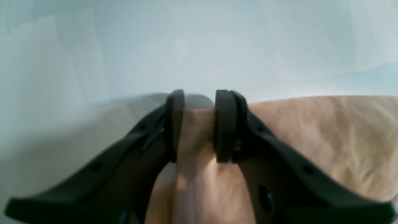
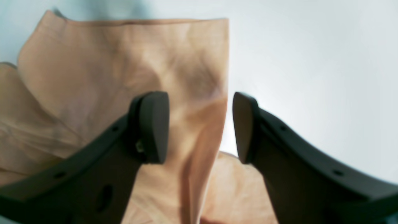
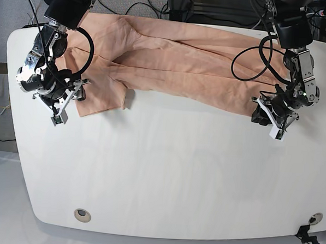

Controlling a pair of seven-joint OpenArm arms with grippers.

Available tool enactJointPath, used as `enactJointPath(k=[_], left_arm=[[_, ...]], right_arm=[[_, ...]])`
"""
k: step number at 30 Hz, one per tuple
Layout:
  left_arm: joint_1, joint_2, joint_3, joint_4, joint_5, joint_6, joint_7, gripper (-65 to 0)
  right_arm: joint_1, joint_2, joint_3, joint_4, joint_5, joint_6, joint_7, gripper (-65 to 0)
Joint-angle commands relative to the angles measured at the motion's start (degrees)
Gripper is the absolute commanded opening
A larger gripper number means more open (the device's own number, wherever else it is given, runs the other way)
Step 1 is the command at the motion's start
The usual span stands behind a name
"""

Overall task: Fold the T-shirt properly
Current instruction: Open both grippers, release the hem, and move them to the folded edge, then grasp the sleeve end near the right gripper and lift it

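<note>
The salmon-peach T-shirt lies spread across the far half of the white table, sleeve end at the left, hem end at the right. In the base view my left gripper is down at the shirt's right near corner. Its wrist view shows the jaws still closing around the cloth's edge; one finger is motion-blurred. My right gripper hovers at the left sleeve. It stands open, with the sleeve's straight edge running between its fingers, untouched by the pads.
Cables and dark equipment lie beyond the table's far edge. A small round hole sits near the front left corner, and a black fitting at the front right. Bare white tabletop stretches from the shirt to the near edge.
</note>
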Motion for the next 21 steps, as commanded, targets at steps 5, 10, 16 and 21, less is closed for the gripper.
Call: enactJointPath(k=[5,10,16,21], left_arm=[[-0.28,-0.74,-0.14,0.53,0.6,-0.1,1.27,-60.1],[-0.37,-0.74,-0.14,0.62,0.52,-0.1,1.27,-65.0],[3.41,-0.65,-0.31,11.35,0.43,-0.1,1.27,-65.0],[8.16,-0.65,-0.31,26.55,0.43,-0.1,7.95,-65.0]], right_arm=[[0.96,0.68,0.21,0.94,0.45,0.08,0.93,-33.2],[0.96,0.68,0.21,0.94,0.45,0.08,0.93,-33.2],[0.96,0.68,0.21,0.94,0.45,0.08,0.93,-33.2],[0.96,0.68,0.21,0.94,0.45,0.08,0.93,-33.2]])
